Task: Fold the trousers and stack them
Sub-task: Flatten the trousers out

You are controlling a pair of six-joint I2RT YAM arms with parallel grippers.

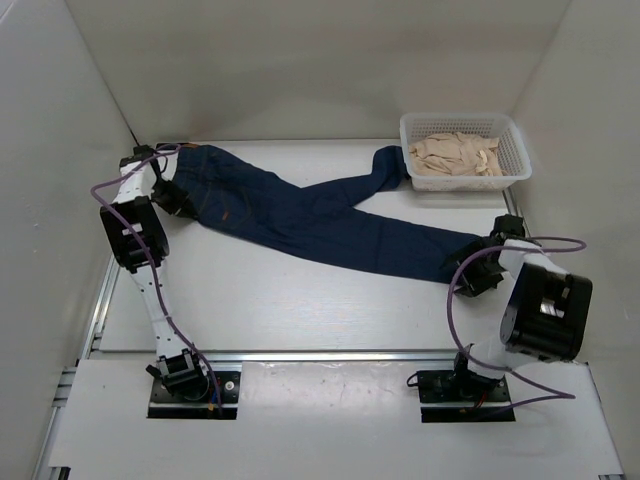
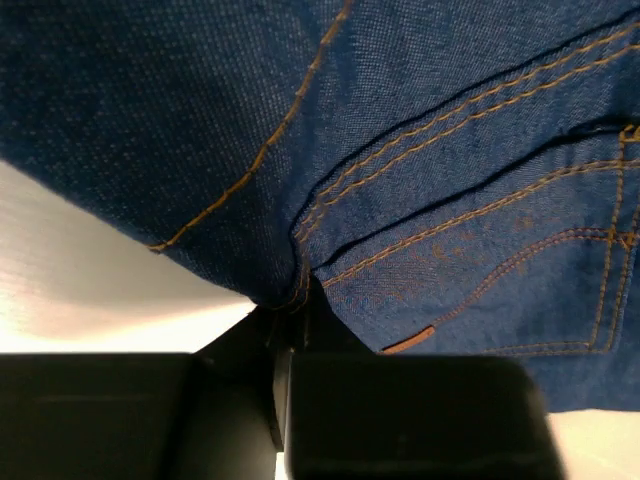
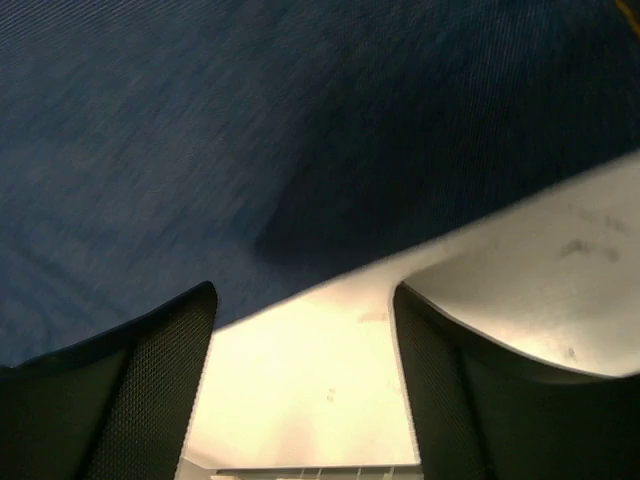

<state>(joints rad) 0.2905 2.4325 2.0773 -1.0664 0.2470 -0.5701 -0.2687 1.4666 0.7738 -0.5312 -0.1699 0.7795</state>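
Dark navy-blue denim trousers [image 1: 330, 225] are laid flat on the white tabletop [image 1: 300, 310], legs spread in a V. The waist end is at the left tool [image 1: 172, 196]. One leg cuff is at the right tool [image 1: 478, 268]. The other cuff is well beyond that tool, against a white plastic mesh basket [image 1: 462, 118] in which crumpled beige cloth [image 1: 455, 155] is held.

Left tool [image 2: 285, 335]: the fingers are pressed together, and a fold of the trousers [image 2: 400, 150] with orange stitching is pinched at the tips. A small tan tab [image 2: 408, 340] is seen just ahead and right of the tips.

Right tool [image 3: 305, 300]: the fingers are spread, and bare tabletop [image 3: 300, 400] is seen between them. The trousers' edge [image 3: 250, 130] is seen just ahead of the tips; whether it is touched cannot be told.
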